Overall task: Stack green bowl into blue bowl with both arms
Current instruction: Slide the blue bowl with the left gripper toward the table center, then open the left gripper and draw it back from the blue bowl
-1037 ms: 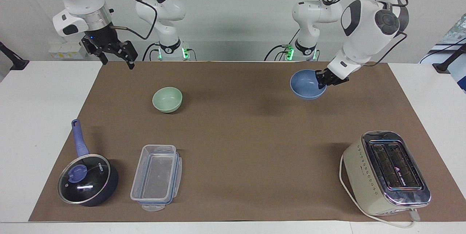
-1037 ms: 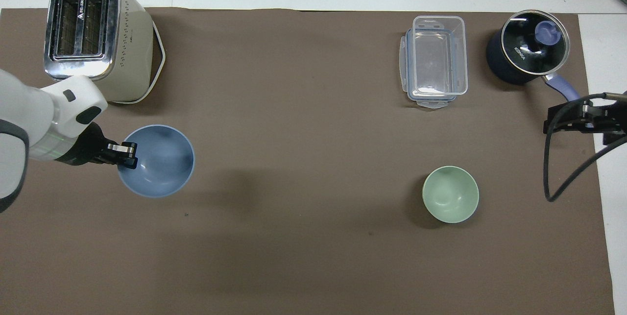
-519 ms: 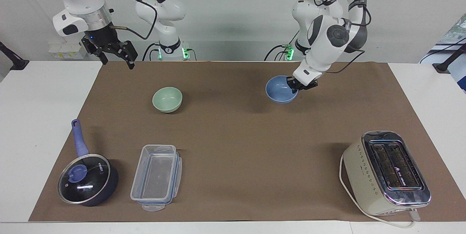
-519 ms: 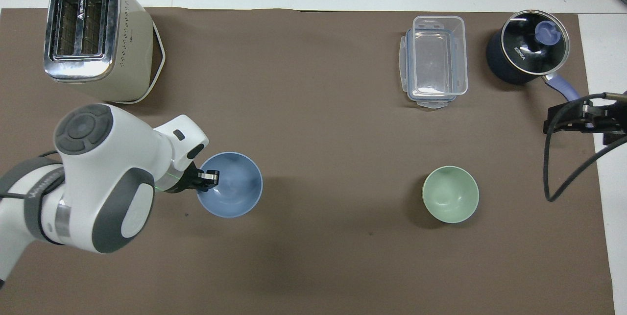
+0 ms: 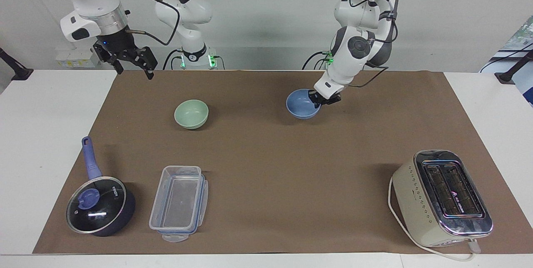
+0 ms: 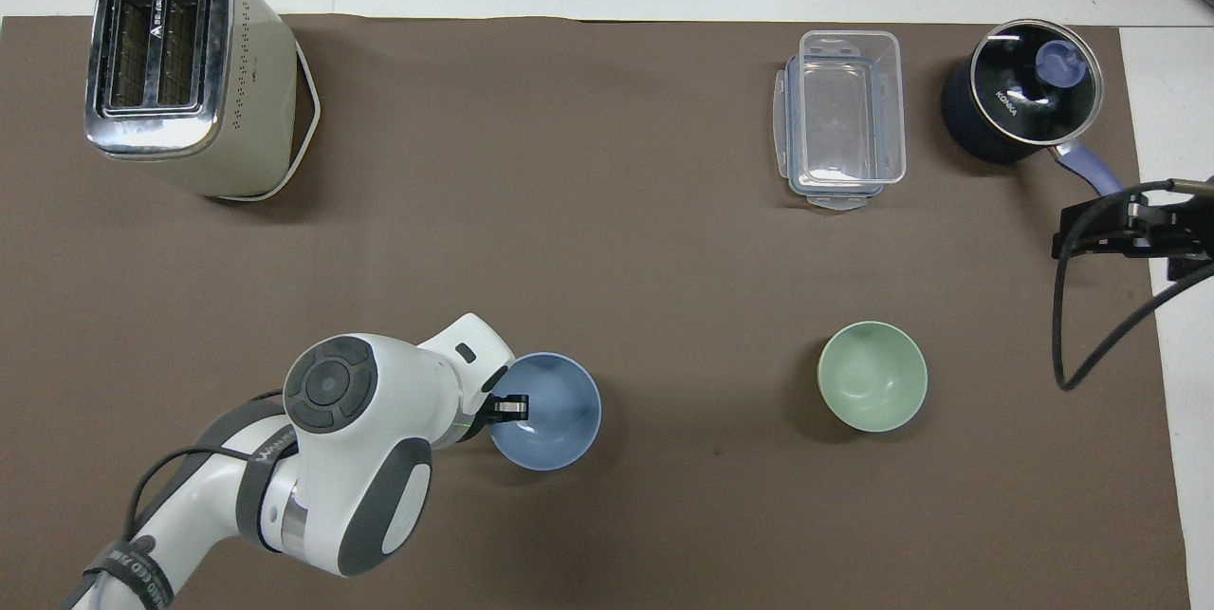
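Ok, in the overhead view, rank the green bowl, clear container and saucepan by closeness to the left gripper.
From the left gripper, shut on the blue bowl:
1. green bowl, beside the blue bowl
2. clear container, farther from the robots
3. saucepan, beside the container, at the right arm's end

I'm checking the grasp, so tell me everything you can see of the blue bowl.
The blue bowl is small, round and plain, a light periwinkle with a smooth matte look, and empty. It is upright, its mouth up. The left hand is shut on its rim at the side toward the left arm's end, one finger inside. It is over the brown mat, level with the green bowl; whether it touches the mat I cannot tell.
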Controlling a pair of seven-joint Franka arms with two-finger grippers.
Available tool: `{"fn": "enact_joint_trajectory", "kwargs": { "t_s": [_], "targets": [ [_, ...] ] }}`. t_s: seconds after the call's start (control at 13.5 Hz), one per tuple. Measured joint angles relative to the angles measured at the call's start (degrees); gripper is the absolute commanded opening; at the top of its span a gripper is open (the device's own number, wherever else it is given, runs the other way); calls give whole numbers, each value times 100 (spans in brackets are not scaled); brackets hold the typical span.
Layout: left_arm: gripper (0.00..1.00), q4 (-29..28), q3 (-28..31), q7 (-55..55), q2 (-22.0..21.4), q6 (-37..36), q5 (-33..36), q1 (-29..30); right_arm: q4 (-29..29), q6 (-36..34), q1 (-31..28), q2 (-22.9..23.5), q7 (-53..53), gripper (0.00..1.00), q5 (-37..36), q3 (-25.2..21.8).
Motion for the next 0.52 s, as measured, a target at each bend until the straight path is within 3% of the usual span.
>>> {"fn": "enact_joint_trajectory", "kwargs": {
  "t_s": [0.07,0.15,0.52],
  "targets": [
    [74,-55,-1,-20,1,65,-7,-33,0,0,0,0,0,100,0,0],
    [100,-74,5,-20,0,86,-14,-36,0,0,0,0,0,100,0,0],
    [100,-31,76,-51,-31,61,-23,-24,0,0,0,0,0,100,0,0]
  ]
}}
